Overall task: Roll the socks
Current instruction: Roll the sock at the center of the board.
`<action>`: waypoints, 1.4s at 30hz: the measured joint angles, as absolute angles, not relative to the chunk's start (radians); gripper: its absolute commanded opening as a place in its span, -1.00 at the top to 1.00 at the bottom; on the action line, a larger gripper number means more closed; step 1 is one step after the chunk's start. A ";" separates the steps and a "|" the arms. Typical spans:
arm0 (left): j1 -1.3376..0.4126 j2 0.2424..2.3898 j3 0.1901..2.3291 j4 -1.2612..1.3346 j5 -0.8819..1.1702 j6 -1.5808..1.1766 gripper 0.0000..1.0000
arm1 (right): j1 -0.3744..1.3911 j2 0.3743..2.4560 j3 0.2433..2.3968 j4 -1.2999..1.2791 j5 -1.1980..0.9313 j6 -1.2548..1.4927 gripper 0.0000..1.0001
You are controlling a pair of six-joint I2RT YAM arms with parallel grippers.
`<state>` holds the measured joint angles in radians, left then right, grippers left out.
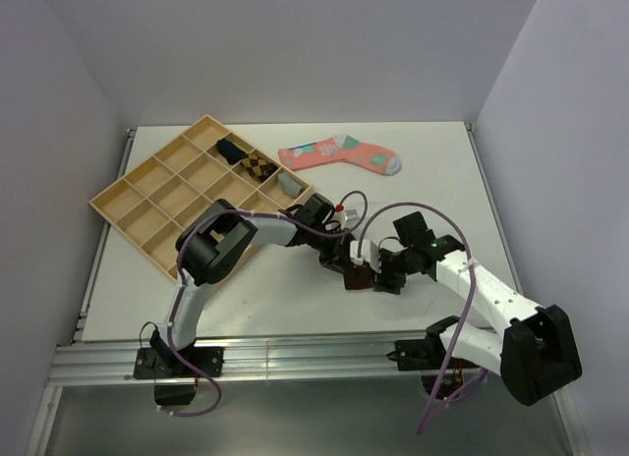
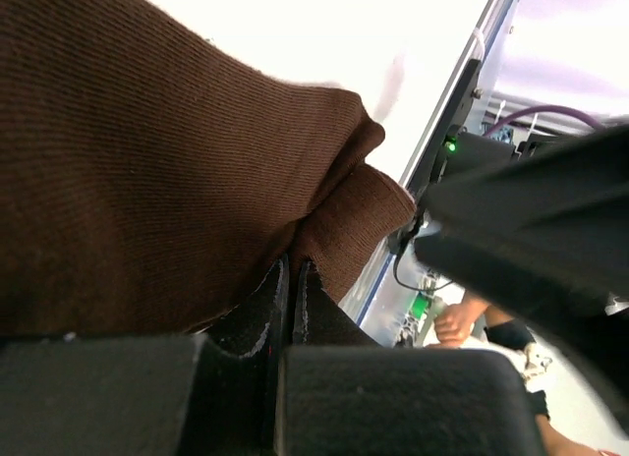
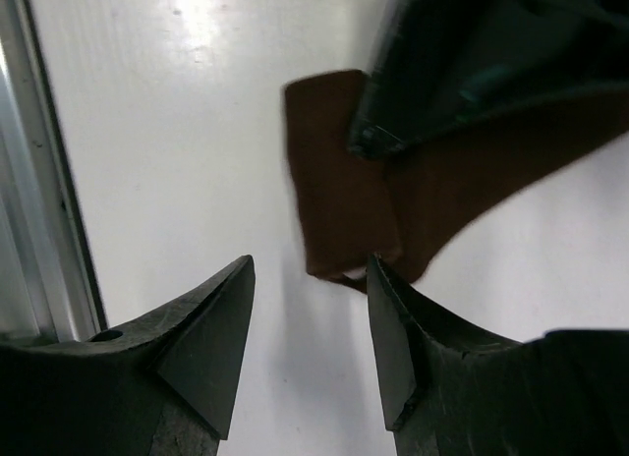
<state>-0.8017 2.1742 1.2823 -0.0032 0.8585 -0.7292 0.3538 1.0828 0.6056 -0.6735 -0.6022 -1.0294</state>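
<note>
Wooden compartment tray (image 1: 162, 196) far L on white table (image 1: 442, 200); pink spotted sock (image 1: 339, 154) just R of it

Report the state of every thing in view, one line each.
brown sock: bunched, pinched by the left gripper.
left gripper: shut on the brown sock.
right gripper: open, holding nothing, at the brown sock's folded end.
pink sock: lying flat on the table, untouched, right of the tray.
wooden tray: mostly empty; three compartments each hold a sock bundle.
</note>
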 measured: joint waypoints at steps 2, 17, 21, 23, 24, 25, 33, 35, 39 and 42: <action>-0.799 2.186 1.304 -0.032 0.870 -0.719 0.99 | 0.408 1.076 0.587 -0.658 -0.583 -1.031 -0.14; -0.796 2.204 1.343 -0.103 0.889 -0.691 0.99 | 0.523 1.128 0.549 -0.545 -0.477 -1.052 -0.11; -0.793 2.206 1.345 -0.107 0.893 -0.691 0.99 | 0.533 1.161 0.550 -0.519 -0.459 -1.058 0.00; -0.789 2.206 1.345 -0.105 0.895 -0.693 0.99 | 0.534 1.179 0.551 -0.512 -0.456 -1.060 0.17; -0.788 2.206 1.344 -0.102 0.897 -0.694 0.99 | 0.534 1.193 0.558 -0.509 -0.452 -1.058 0.24; -0.787 2.206 1.344 -0.100 0.897 -0.696 0.96 | 0.534 1.203 0.565 -0.508 -0.450 -1.056 0.35; -0.772 2.149 1.259 0.012 0.823 -0.769 0.57 | 0.534 1.262 0.614 -0.517 -0.438 -1.000 0.62; -0.769 2.103 1.215 0.063 0.759 -0.783 0.51 | 0.534 1.272 0.624 -0.530 -0.439 -0.986 0.63; -0.756 2.007 1.139 0.170 0.648 -0.816 0.47 | 0.534 1.292 0.643 -0.553 -0.442 -0.955 0.63; -0.748 1.937 1.075 0.257 0.576 -0.846 0.51 | 0.534 1.308 0.657 -0.572 -0.454 -0.933 0.63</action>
